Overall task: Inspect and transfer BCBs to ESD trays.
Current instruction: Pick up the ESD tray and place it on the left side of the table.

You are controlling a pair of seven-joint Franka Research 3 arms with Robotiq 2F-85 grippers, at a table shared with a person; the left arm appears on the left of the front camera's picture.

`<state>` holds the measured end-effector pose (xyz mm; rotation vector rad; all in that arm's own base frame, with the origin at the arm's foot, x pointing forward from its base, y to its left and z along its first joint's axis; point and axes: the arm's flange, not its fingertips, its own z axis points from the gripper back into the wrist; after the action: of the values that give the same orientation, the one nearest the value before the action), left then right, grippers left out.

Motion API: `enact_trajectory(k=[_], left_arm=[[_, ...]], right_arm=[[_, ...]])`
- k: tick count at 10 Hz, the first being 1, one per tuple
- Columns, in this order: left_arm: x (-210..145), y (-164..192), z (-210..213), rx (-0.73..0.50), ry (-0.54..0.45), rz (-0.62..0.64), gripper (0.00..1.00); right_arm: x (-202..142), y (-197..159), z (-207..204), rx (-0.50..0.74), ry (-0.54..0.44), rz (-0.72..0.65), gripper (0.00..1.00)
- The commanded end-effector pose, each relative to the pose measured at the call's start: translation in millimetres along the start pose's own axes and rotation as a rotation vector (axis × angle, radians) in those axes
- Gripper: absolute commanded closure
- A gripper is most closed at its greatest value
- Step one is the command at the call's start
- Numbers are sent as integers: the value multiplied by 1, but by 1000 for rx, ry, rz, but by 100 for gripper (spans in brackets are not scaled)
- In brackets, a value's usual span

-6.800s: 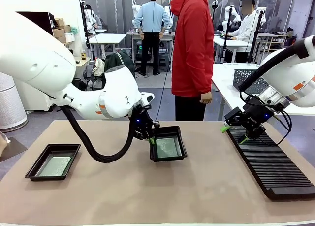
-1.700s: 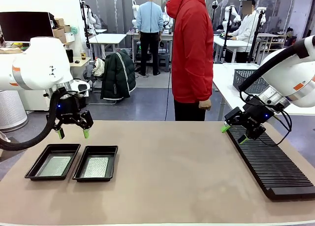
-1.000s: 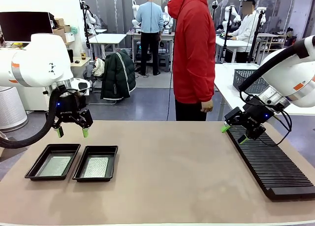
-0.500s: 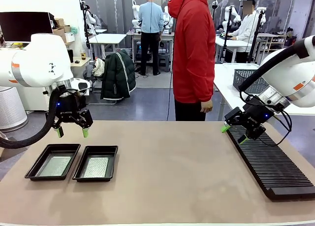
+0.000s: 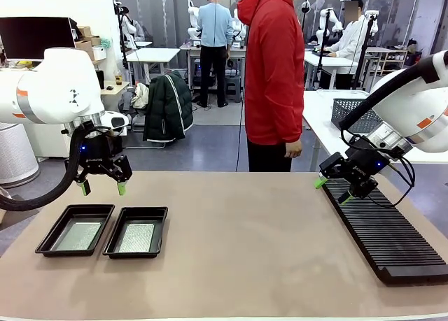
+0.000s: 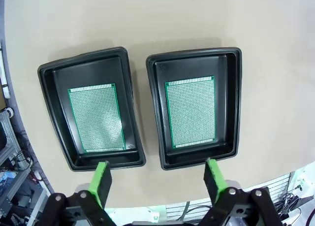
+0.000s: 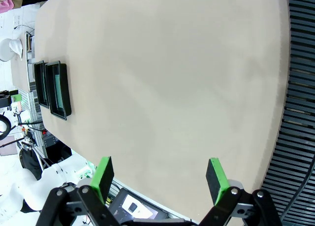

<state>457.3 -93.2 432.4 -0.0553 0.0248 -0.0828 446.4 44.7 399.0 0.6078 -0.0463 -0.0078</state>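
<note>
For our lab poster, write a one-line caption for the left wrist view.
Open left gripper hovers above two black ESD trays set side by side, each holding one green BCB.

The beige table (image 5: 245, 244) carries two black ESD trays (image 5: 75, 229) (image 5: 136, 231) side by side at its left (a green BCB in each) and a long black slotted rack (image 5: 388, 240) at its right.

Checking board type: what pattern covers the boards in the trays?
A fine grid of dots on green boards, clearest in the left wrist view.
</note>
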Motion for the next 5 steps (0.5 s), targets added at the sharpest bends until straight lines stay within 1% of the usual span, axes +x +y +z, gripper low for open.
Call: enact_trajectory(k=[1, 5], left_arm=[[0, 1, 0, -3, 1, 3, 0], [0, 1, 0, -3, 1, 3, 0]], right_arm=[[-1, 2, 1, -20, -2, -17, 0], [-1, 2, 1, -20, -2, -17, 0]])
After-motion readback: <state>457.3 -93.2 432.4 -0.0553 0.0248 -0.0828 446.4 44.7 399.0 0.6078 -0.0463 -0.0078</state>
